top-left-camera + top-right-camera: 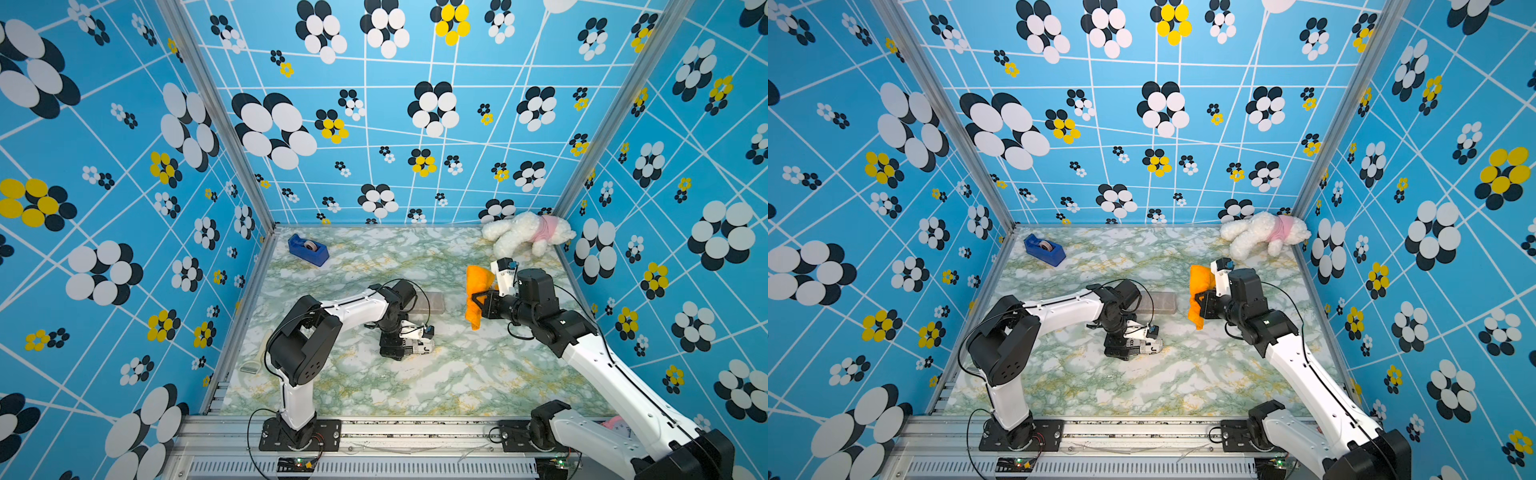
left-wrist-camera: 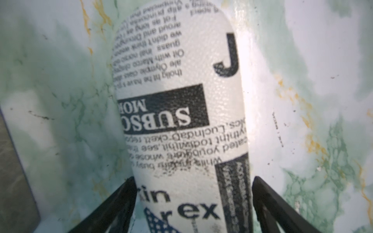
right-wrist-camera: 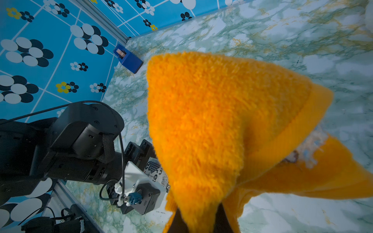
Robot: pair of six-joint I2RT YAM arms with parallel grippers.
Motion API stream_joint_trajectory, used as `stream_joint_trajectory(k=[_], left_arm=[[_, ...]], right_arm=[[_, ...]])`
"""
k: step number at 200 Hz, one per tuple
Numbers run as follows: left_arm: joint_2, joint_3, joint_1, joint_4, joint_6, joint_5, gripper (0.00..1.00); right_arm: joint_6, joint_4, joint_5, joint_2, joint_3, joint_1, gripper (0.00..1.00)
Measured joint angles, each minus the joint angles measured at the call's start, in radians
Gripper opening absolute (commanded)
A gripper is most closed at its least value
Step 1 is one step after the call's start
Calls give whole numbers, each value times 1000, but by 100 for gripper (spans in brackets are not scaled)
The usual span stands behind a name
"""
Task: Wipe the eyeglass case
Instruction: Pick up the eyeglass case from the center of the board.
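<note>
Left wrist view: eyeglass case (image 2: 181, 121) is laid mid-tabletop (image 2: 302, 60), straddled by left pincer (image 2: 193, 178); whether it's gripped is unclear. Likely stiff, light, slick: best clamped across long sides. Cloth (image 3: 201, 121) is held by right pincer (image 3: 198, 222).

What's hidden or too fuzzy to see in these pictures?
- White newspaper-print eyeglass case: left arm covers part in both top views; the left wrist view's edge cuts off one end.
- Left gripper: mostly cut off in the left wrist view; whether it squeezes the case is unclear.
- Right gripper: fluffy orange cloth hides most of it in the right wrist view.
- Flat grey rectangular object: left arm hides one end in both top views.
</note>
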Motion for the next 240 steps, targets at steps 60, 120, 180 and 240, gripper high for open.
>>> stream_joint_trajectory(k=[60,120,180,240], left_arm=[[-41,-60,-10,25,-78,49,85],[-97,-137,-6,70,-116,49,80],[-119,-167,-6,109,-161,39,78],[-151,-197,9,111,-196,19,78]], right_arm=[[0,-18,0,0,0,0,0],[4,-18,0,0,0,0,0],[21,-18,-2,4,0,0,0],[23,-18,-5,6,0,0,0]])
